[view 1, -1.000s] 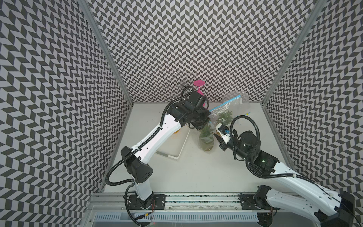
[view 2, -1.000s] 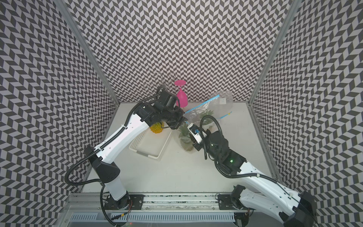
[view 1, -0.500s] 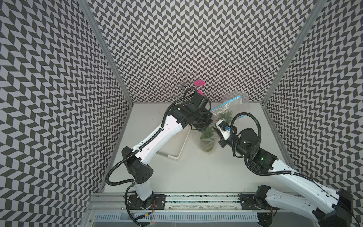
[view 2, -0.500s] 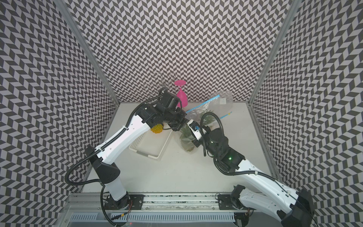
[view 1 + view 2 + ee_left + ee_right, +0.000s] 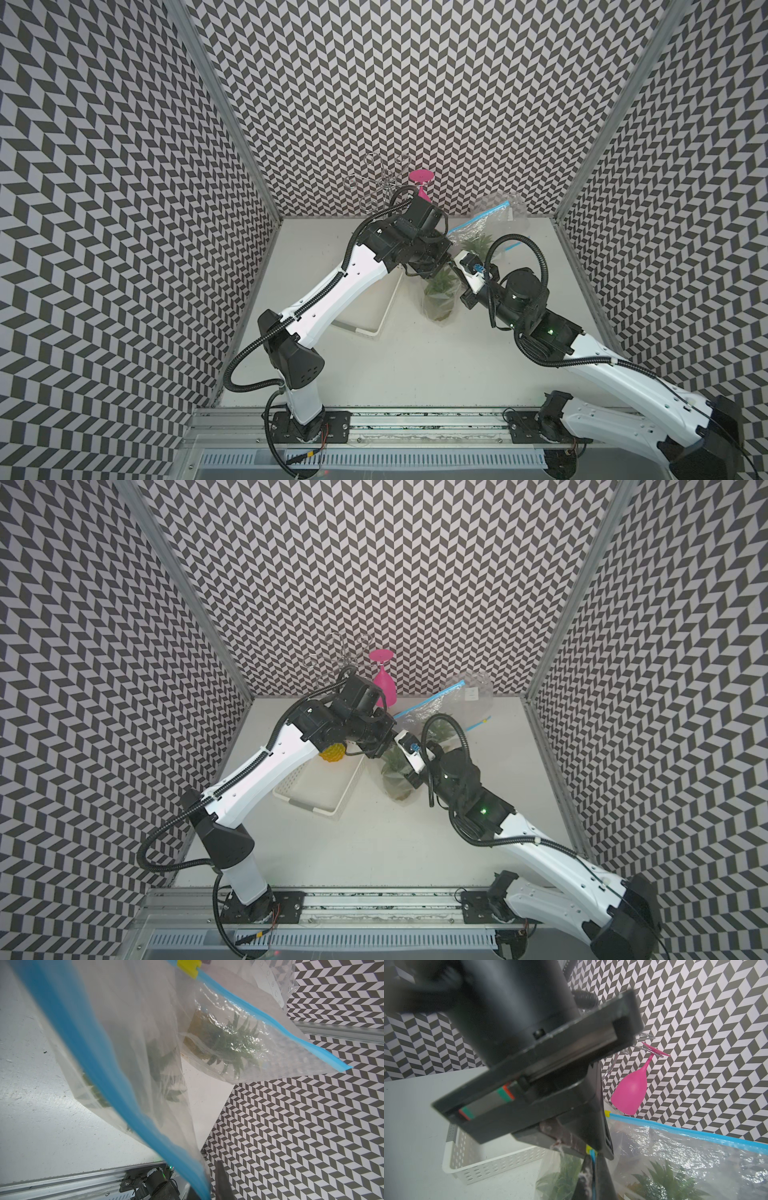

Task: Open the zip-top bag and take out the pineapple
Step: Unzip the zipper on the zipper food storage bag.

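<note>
Right hand (image 5: 592, 1164) has closed onto the stiffer blue strip (image 5: 116, 1088) of the zip-top bag (image 5: 436, 301) beside the left hand (image 5: 208, 1189), clamped there too; limp, slippery film hangs over the counter (image 5: 415, 365); pineapple (image 5: 441, 284) inside looks light.

Left pincer (image 5: 384, 746) and right pincer (image 5: 395, 734) meet at bag (image 5: 401, 783).

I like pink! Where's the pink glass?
In both top views the pink glass hangs upside down on the wire rack at the back, behind the left arm.

Bright, even light; zip-top bag (image 5: 695, 1157) glints; foreground blurred.
</note>
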